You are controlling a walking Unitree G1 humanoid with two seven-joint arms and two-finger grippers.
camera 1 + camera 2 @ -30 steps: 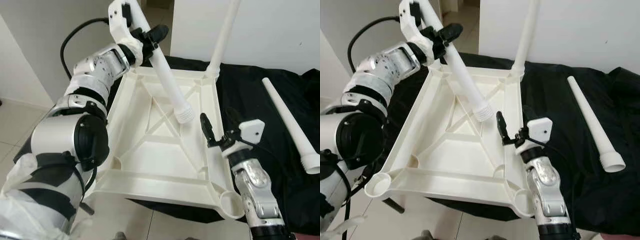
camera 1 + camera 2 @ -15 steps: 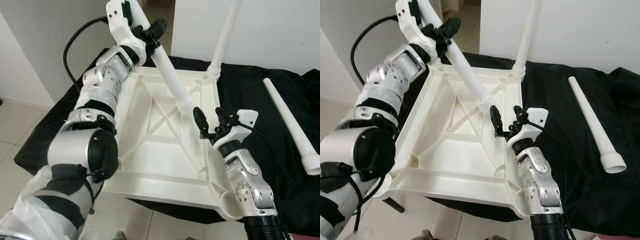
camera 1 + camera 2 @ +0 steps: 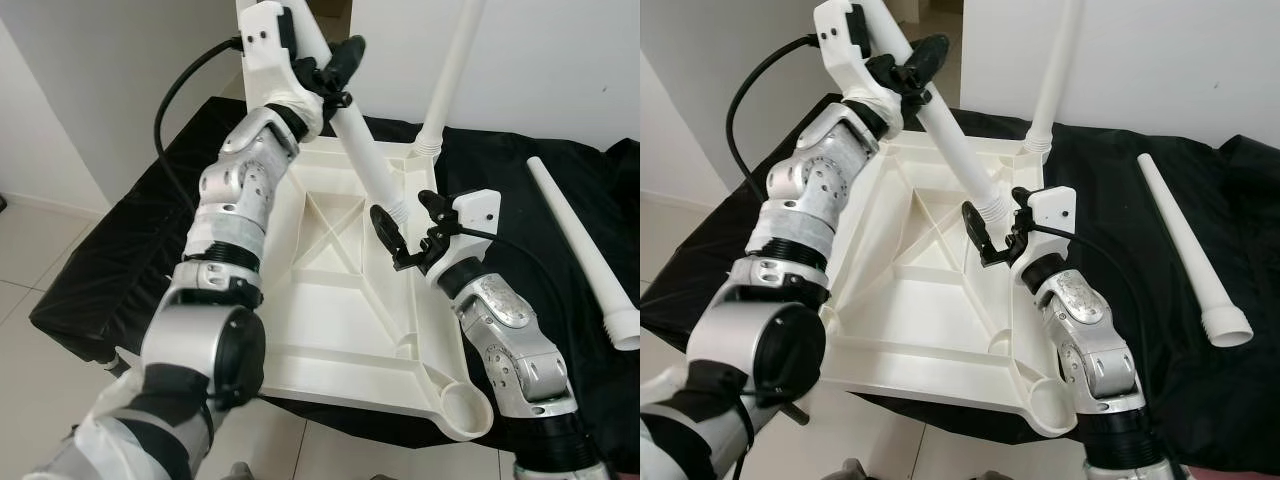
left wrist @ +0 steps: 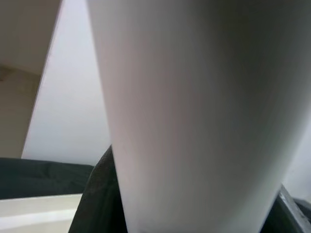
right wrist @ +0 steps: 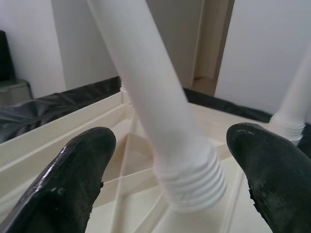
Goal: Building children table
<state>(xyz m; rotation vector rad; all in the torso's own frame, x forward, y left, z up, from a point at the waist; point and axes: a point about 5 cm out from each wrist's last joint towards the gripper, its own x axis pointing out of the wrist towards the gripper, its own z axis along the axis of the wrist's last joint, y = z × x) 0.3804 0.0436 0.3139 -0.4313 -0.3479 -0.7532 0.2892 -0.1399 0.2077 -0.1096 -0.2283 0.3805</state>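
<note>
A white children's table top lies upside down on a black cloth. One white leg stands upright in its far right corner socket. My left gripper is shut on the upper part of a second white leg, which slants down over the table top. This leg looms very close in the left wrist view. Its threaded end hangs just above the underside. My right gripper is open, with one black finger on each side of that threaded end, apart from it.
A third white leg lies loose on the black cloth to the right. An open round socket sits at the table top's near right corner. A white wall stands behind, and pale floor tiles lie to the left.
The left arm has carried the slanted leg to the right and farther away. The right gripper has risen and now straddles the threaded end.
</note>
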